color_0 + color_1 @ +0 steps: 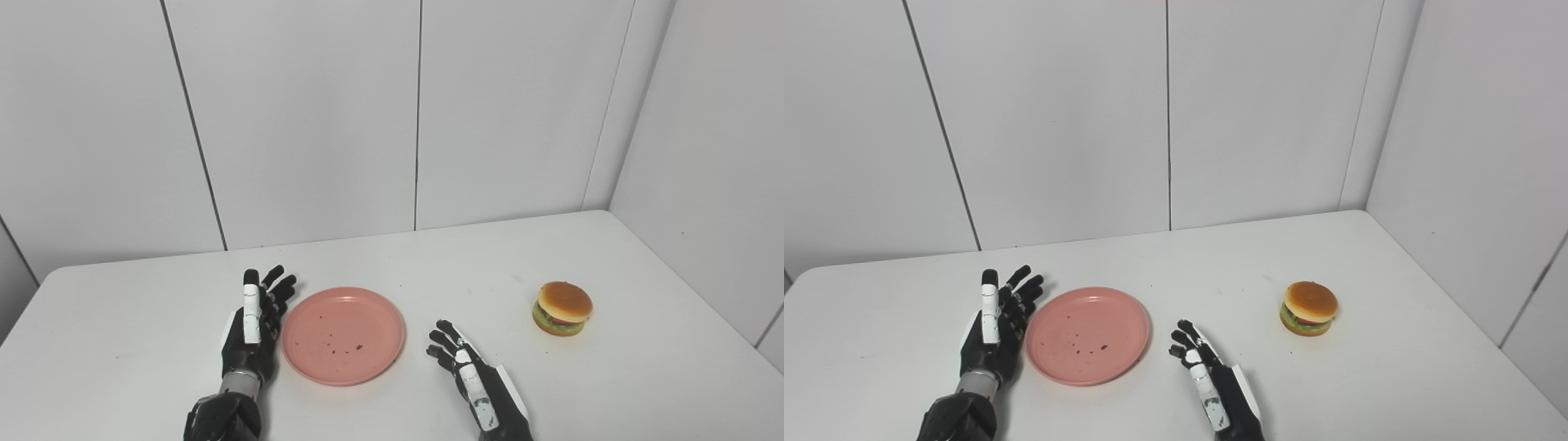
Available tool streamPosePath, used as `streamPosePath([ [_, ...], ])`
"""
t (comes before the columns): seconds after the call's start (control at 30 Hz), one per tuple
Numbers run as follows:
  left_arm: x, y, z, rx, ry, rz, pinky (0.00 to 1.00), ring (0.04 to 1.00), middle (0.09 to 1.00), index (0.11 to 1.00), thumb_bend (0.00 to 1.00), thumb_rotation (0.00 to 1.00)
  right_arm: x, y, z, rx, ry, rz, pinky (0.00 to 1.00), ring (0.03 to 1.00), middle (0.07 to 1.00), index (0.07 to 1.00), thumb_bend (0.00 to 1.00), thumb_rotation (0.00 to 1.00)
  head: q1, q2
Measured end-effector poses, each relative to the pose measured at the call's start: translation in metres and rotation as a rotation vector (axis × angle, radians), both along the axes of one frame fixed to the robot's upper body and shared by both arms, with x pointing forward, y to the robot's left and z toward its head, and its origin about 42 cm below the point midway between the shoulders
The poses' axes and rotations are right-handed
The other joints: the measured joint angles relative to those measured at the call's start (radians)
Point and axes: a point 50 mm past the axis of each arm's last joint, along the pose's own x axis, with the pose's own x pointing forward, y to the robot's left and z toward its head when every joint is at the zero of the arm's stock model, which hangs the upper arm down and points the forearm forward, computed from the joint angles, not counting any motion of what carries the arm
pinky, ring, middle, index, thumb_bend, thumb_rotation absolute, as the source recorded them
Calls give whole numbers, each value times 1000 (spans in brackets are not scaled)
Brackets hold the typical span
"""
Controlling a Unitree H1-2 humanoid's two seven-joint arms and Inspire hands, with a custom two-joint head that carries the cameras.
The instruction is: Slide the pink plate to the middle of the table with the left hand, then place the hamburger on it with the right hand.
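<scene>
1. Left hand (252, 324): fingers straight and spread, holding nothing. It stands edge-on just beside the left rim of the pink plate (343, 335). Contact with the rim looks likely at the palm side, but I can't confirm touching versus a hair apart.
2. Plate: flat on the white table (122, 318), empty apart from a few dark specks on its face. It sits about at the table's middle, between the two hands.
3. Right hand (474, 373): fingers loosely apart with a slight curl, nothing in it. It rests low over the table just right of the plate, not touching it, and well apart from the hamburger (562, 308).
4. Hamburger: upright on the table toward the right side, untouched, with free space all round.
5. Step in hand, as I read it: the right hand's reach for the hamburger. The left hand is placed against the rim, and the plate is already about centred.
6. Next move calls for the right hand to go to the hamburger, while the plate stays put.
7. Watch item: the right hand sits close to the plate. It probably needs to keep clear of the rim as it heads for the hamburger.
8. After that: the right hand grasps the bun from the sides, lifts it, and sets it on the plate.
</scene>
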Motion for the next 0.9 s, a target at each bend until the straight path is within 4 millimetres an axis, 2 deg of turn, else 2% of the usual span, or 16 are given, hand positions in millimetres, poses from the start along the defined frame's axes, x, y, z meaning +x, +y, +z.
streamPosePath([
  [0.13, 1, 0, -2, 0, 8, 1, 1000, 904, 842, 847, 983, 977, -2, -7, 4, -99, -66, -43, 883, 859, 878, 885, 778, 1000, -11, -3],
  [0.23, 5, 0, -1, -2, 12, 3, 1000, 907, 835, 843, 986, 963, -3, -16, 14, -191, -140, -65, 822, 848, 868, 876, 754, 1000, -12, -5],
  [0.4, 6, -1, -2, -4, 13, 3, 1000, 909, 839, 848, 993, 966, 4, -36, 56, -338, -311, -136, 762, 817, 851, 863, 765, 1000, -6, -5],
  [0.47, 6, -2, -2, -5, 12, 2, 1000, 911, 844, 848, 997, 963, 8, -41, 72, -340, -357, -158, 774, 814, 843, 857, 817, 1000, -2, -3],
  [0.63, 6, -2, -2, -7, 12, 2, 1000, 909, 849, 852, 997, 962, 18, -54, 98, -369, -385, -192, 763, 819, 843, 809, 861, 1000, 0, -5],
  [0.73, 6, -2, -2, -9, 13, 4, 1000, 908, 837, 847, 998, 961, 25, -68, 111, -485, -406, -202, 747, 818, 833, 796, 789, 1000, 0, -5],
  [0.9, 9, -4, -3, -11, 15, 5, 1000, 906, 829, 844, 1000, 951, 37, -88, 135, -708, -482, -246, 718, 814, 822, 781, 789, 1000, 2, -8],
])
